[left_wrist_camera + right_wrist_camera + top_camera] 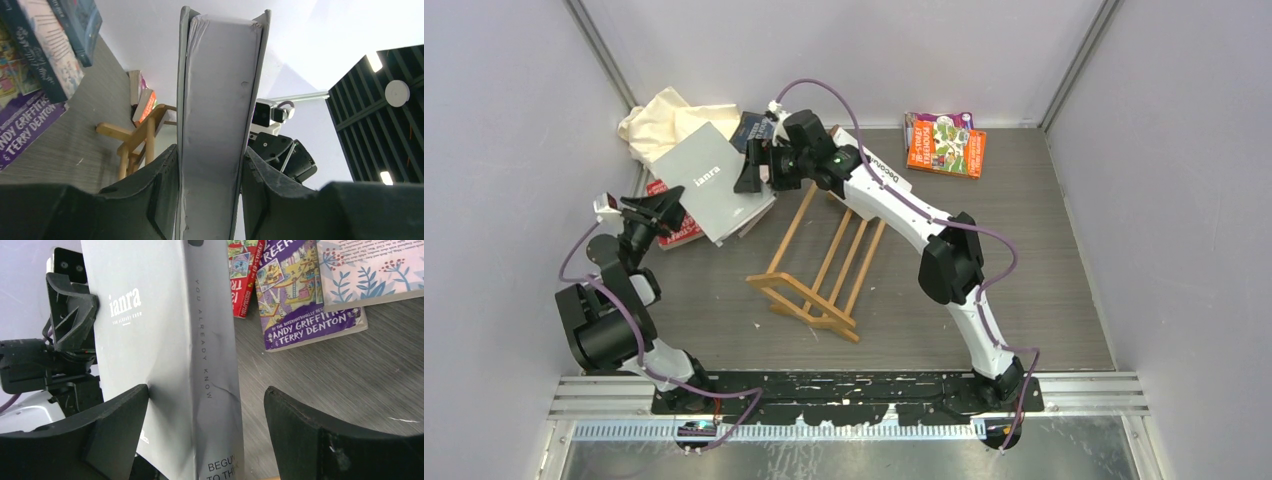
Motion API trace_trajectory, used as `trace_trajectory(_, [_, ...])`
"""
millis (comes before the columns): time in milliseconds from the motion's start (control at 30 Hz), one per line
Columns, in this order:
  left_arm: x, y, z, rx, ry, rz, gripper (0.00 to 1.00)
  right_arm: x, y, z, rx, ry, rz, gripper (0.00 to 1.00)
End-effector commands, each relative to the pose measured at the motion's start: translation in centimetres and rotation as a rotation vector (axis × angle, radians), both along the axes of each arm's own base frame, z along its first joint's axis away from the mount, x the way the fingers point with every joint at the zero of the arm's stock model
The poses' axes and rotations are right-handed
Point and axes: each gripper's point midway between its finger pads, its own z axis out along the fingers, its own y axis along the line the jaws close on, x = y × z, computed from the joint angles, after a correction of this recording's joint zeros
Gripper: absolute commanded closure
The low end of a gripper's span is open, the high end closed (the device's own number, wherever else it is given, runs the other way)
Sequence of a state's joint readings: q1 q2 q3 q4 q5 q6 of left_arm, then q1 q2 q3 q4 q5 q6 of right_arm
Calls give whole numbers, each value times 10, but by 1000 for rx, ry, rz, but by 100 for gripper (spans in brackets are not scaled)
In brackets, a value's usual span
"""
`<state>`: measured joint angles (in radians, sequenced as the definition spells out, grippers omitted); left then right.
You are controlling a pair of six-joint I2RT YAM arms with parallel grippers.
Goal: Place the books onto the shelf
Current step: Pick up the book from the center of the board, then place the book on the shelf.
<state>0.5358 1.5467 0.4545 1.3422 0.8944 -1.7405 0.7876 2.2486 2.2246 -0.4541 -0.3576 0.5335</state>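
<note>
From above: the left gripper is clamped on the near-left edge of the grey book. The book is tilted up at far left over a red book, just beside the cloth. The right gripper sits at the book's right edge. The shelf stands mid-table, just near and right of the book. A colourful pile lies far right, well apart.

Left wrist: both fingers press the covers and the page edge faces the camera. The shelf shows beyond on the left.

Right wrist: jaws wide apart, straddling the spine. One finger is right at the front cover, though I can't tell if it touches. The other is clear of it. A purple book lies flat beyond.
</note>
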Motion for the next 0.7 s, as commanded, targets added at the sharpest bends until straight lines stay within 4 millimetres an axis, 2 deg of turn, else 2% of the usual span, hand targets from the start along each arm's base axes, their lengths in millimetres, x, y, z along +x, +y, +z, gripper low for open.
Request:
trace_trajectory(0, [-10,-12,53,62,-158,-52,100,-10,-3,80,159,-78,5,10])
trace_trajectory(333, [-19,-41,75,69,-212,-127,100,-28,-3,109,222,-88,18,11])
trace_trajectory(500, [-25,-47,88,65,-240,-139,100,-37,-10,120,240,-94,15,17])
trace_trajectory(667, [-29,-50,93,40,-242,-139,100,-46,-23,133,252,-121,7,37])
